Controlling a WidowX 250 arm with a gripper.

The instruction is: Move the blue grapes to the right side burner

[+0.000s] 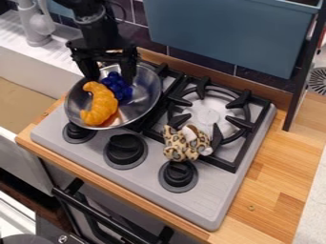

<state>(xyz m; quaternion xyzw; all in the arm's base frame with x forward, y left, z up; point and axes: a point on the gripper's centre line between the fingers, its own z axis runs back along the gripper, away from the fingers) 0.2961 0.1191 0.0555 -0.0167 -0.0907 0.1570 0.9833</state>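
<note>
Clustering deep-blue grapes (117,86), small, round

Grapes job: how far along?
Done: gripper is over the metal bowl, open fingers spread around the blue grapes. In hand: nothing gripped, by the look of it. Left: grasp, lift, carry to the right burner, release; the leopard-print plush sits at its front edge.

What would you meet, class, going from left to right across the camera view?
White fixture, metal pan holding the orange croissant and blue grapes, leopard-print toy, black post.
</note>
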